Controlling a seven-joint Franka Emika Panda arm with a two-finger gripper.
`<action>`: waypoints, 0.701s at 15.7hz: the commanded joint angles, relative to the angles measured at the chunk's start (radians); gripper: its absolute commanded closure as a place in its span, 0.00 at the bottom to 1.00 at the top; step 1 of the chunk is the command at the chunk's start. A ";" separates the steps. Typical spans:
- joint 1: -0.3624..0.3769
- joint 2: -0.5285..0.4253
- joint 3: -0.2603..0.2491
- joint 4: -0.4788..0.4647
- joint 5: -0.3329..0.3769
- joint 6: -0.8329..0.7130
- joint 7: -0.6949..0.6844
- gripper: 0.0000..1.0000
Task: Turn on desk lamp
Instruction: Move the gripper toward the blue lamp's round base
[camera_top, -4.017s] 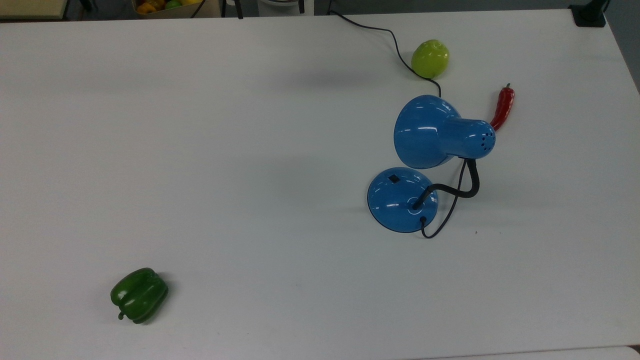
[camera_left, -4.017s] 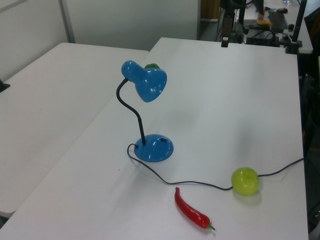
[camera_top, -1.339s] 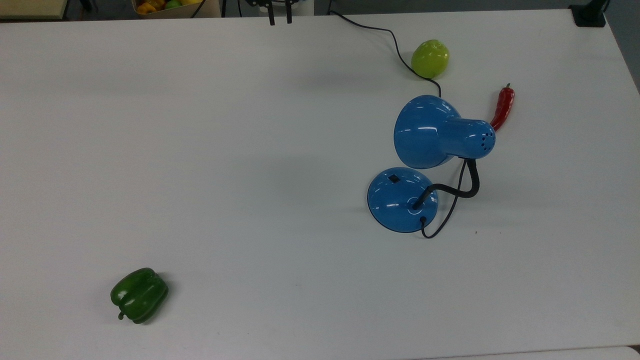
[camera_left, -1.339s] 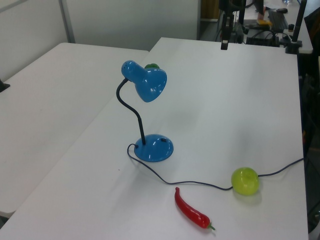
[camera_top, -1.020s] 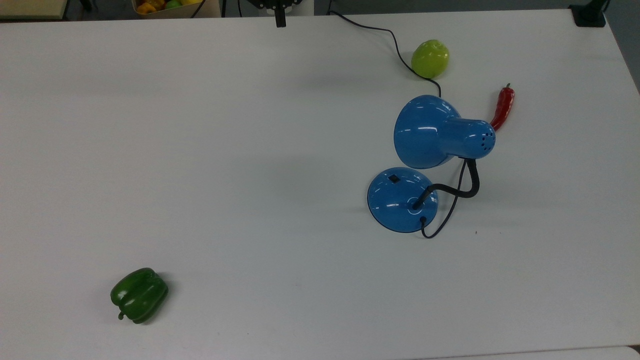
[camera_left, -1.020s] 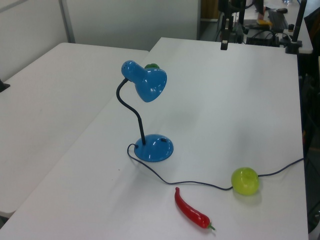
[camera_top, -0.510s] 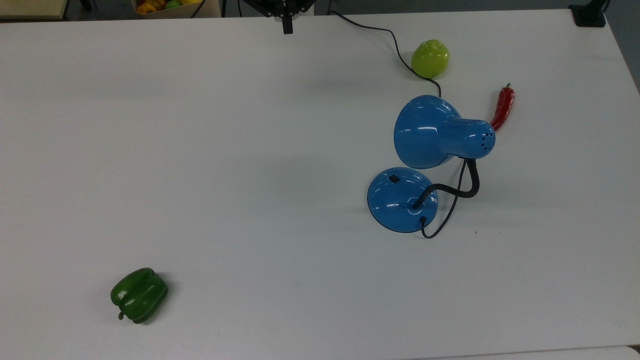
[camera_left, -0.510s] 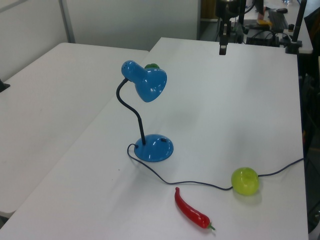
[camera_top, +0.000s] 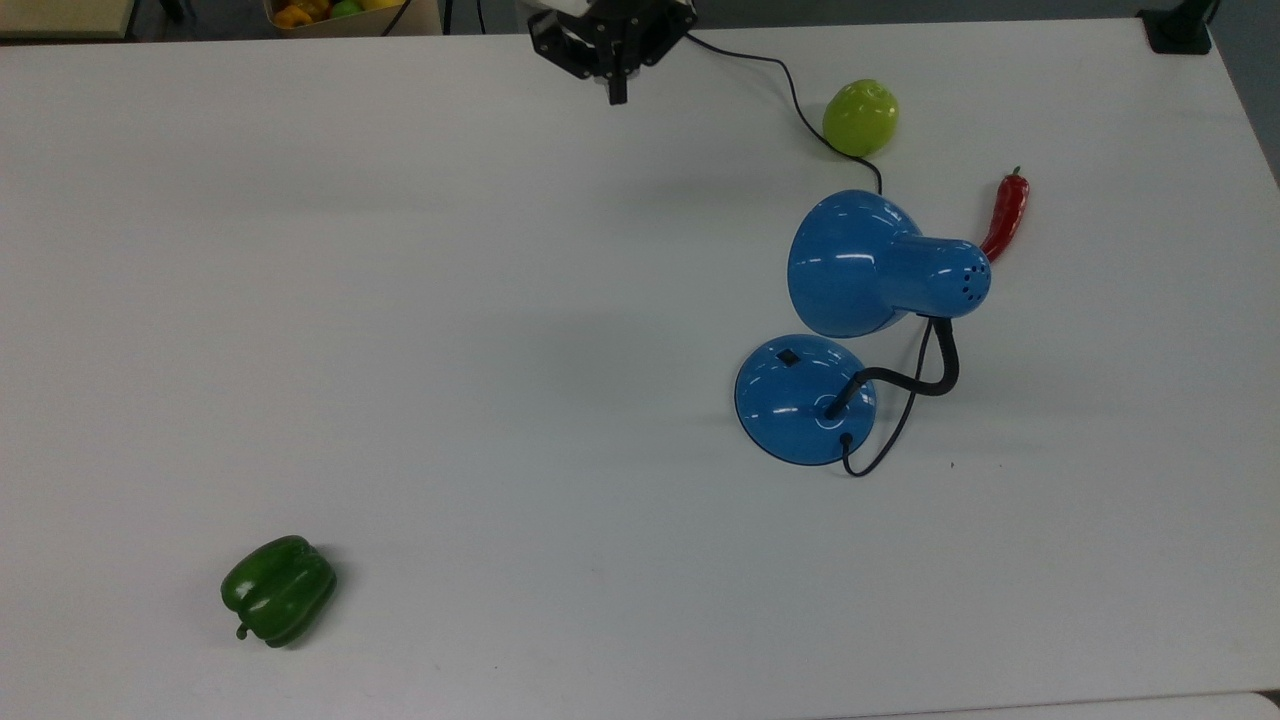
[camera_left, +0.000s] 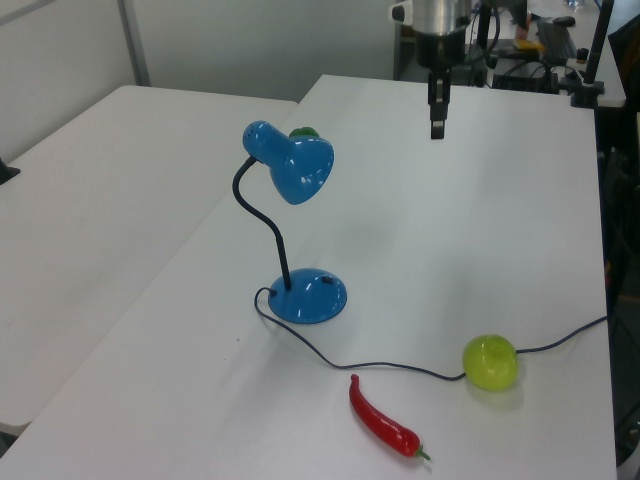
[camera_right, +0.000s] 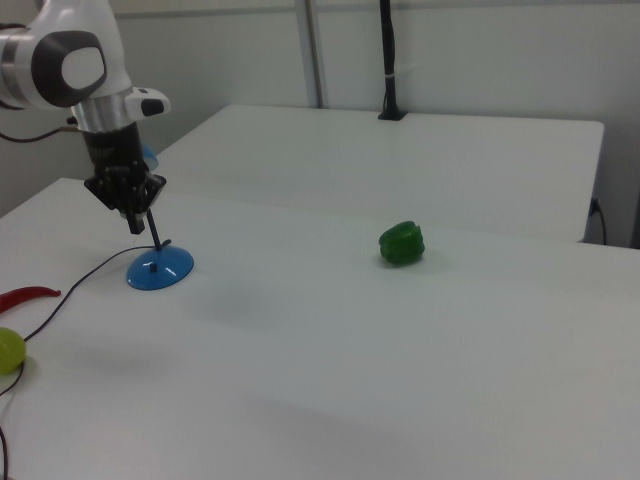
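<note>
The gripper (camera_top: 617, 97) is hanging over the far edge of the white table (camera_top: 450, 300), pointing straight down. Its fingers are sitting pressed together into one narrow tip and carrying nothing, which probably suits poking a small button better than an open grasp would.

In the top view, the black cord (camera_top: 790, 95) is running closest to it, trailing off at about three o'clock from the gripper and curving down toward the lamp. It is lying slack on the table, so it is likely not pulling on the lamp. A yellow-green round fruit (camera_top: 860, 117) is sitting just beside the cord, also near three o'clock.

The desk lamp (camera_top: 860, 265) is standing at roughly four o'clock from the gripper, well apart from it. Its cone shade is leaning toward nine o'clock on the bent gooseneck (camera_top: 915, 385) and is showing no glow, so the lamp is judged to be off. A red chili (camera_top: 1006, 212) is lying just past the shade's back end. Below the shade, the domed base (camera_top: 800, 410) is resting flat, and the small black switch (camera_top: 788, 356) is facing up at its eleven o'clock edge, just clear of the shade's rim, so a slim vertical approach seems needed.

Farthest off, a green bell pepper (camera_top: 278, 590) is lying at about seven o'clock.
</note>
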 joint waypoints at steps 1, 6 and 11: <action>0.044 0.028 -0.011 -0.022 0.002 0.060 -0.004 1.00; 0.052 0.079 -0.011 -0.033 0.004 0.149 0.007 1.00; 0.078 0.130 -0.011 -0.033 0.004 0.247 0.065 1.00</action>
